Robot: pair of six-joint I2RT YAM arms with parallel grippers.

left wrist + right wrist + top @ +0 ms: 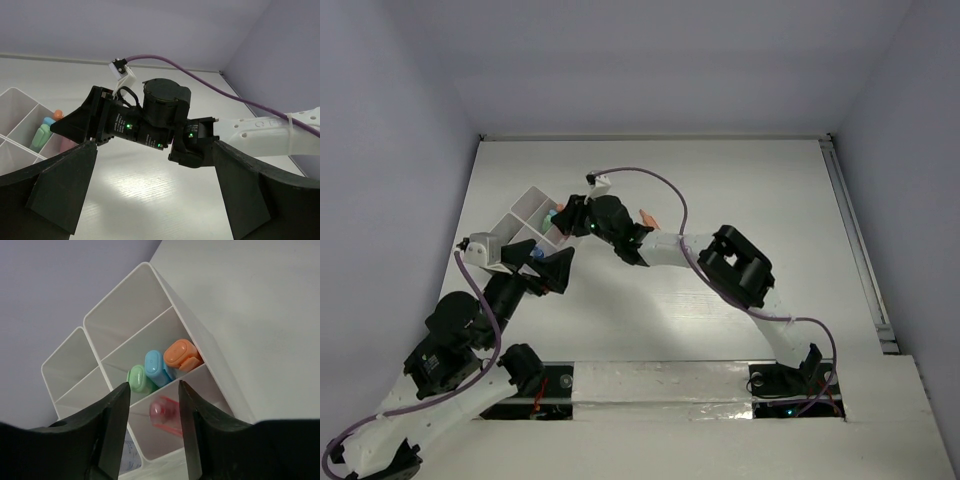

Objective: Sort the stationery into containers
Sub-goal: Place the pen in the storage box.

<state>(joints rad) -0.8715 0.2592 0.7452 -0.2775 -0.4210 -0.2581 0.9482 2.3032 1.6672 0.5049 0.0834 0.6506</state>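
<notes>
Right gripper (pixel 152 386) stands part open, gripping nothing. Just below its fingers a pink marker (pixel 165 415) lies in 1 compartment of the boxes (pixel 125 310). Beyond it, the next compartment holds 3 markers (pixel 156 367): green, blue, orange. Left gripper (pixel 155 145), close by over the worktop (pixel 150 200), gapes wide and empty.

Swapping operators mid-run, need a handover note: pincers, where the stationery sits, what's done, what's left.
Left pincer: open, empty, near the containers.
Right pincer: jaws apart above the containers. The pink marker lies in the compartment just below them and looks released.
Done: green marker, blue marker and orange marker share the neighbouring compartment; the pink one has its own.
Left: one orange-pink item lies on the table beside the right arm. The arms hide anything else loose.
</notes>
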